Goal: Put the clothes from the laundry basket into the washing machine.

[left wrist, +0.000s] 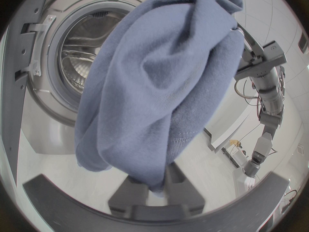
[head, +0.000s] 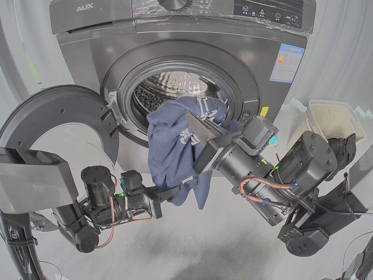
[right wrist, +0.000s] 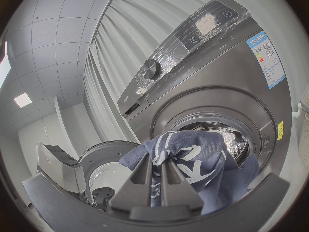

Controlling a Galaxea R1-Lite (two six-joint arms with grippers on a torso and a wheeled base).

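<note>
**Navy top is right at the drum mouth, one end high and one end low**

Everything here is placed off the washing machine (head: 186,47) door opening (head: 175,84), since that's what the whole move turns on.

The navy garment (head: 171,144) with the white print is held up between the two grippers in front of the opening. Its top bunch is still outside the rim and the rest hangs straight down the front panel below it. So the long axis is pretty much vertical, running from the opening down toward the floor.

The right gripper (head: 190,117) is at the lower edge of the opening, jaws pressed together on the printed upper bunch. In the right wrist view you can see cloth squeezed between the fingers (right wrist: 141,178), with the drum (right wrist: 231,139) just beyond them. The left gripper (head: 179,189) is well below the opening, pinching the bottom hem. In the left wrist view the fabric drops down between its jaws.

The right arm is clearly the nearer one, and the drum lies straight ahead of its jaws. My guess is the top end goes in first and the low end has to be lifted up to the opening to follow, or the tail will just hang out over the lip.

The door (head: 58,117) is swung wide open to the left of the opening. The laundry basket (head: 349,113) sits off to the right of it.
</note>
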